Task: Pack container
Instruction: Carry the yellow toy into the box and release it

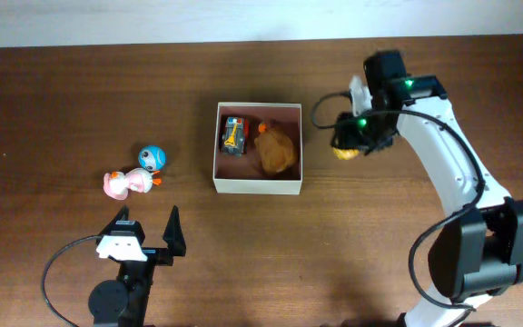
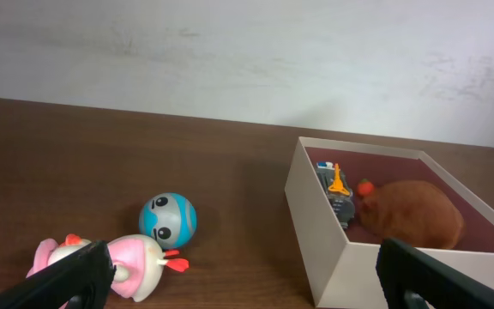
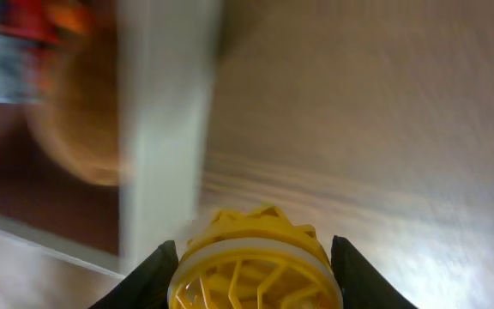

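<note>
The container (image 1: 258,184) is a square cream-walled box with a pink-brown inside, at the table's middle. It holds a small toy car (image 1: 234,134) and a brown plush (image 1: 276,151); both show in the left wrist view, the car (image 2: 336,184) and the plush (image 2: 412,213). My right gripper (image 1: 350,145) is shut on a yellow lattice ball (image 3: 251,263) just right of the container's right wall (image 3: 161,129). A blue ball (image 1: 152,157) and a pink-white duck (image 1: 127,183) lie left of the container. My left gripper (image 1: 145,232) is open and empty, below them.
The blue ball (image 2: 167,218) and duck (image 2: 127,264) lie ahead of the left fingers. A pale wall (image 2: 247,60) runs behind the table's far edge. The right arm (image 1: 452,173) reaches in from the lower right.
</note>
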